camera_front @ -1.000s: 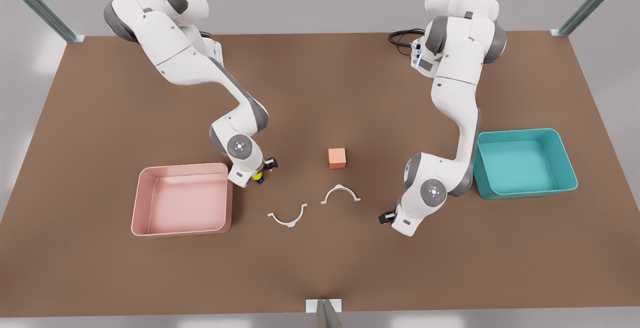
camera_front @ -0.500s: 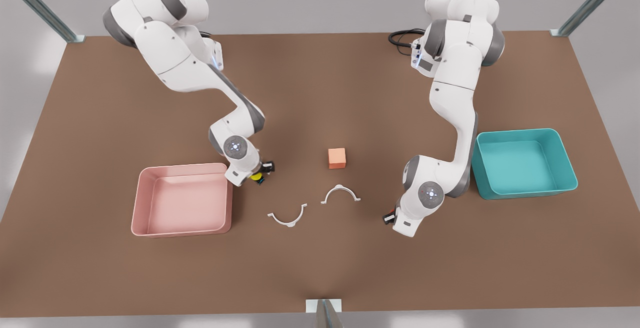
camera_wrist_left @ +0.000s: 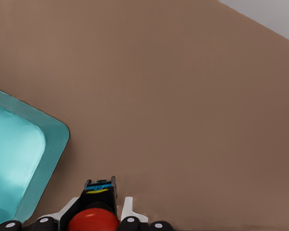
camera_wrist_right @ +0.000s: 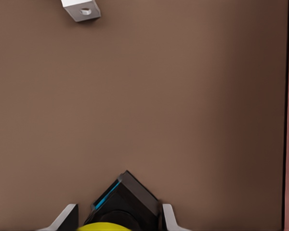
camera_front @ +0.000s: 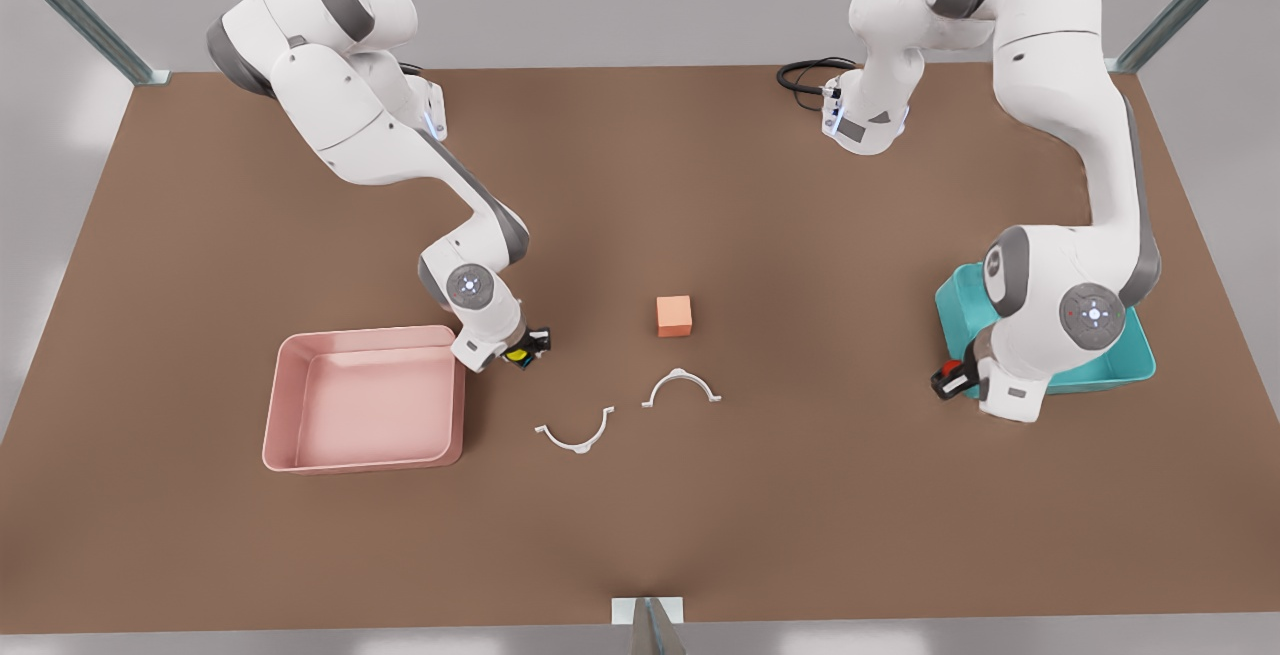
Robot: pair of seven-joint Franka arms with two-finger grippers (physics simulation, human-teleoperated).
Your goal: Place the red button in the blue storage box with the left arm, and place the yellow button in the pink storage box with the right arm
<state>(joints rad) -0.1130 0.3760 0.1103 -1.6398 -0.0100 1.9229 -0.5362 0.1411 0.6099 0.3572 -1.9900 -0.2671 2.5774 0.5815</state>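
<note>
Left tool (camera_front: 950, 381) is gripping the red button (camera_front: 943, 376) right beside the blue storage box (camera_front: 1135, 360). Right tool (camera_front: 522, 351) is clamped on the yellow button (camera_front: 517, 356), just beside the pink storage box (camera_front: 362, 338).

No text, label, brand, number or sign can be read in any of the views. Small coloured marks are seen on the base of the red button (camera_wrist_left: 100, 187), but no letters can be made out on them.
</note>
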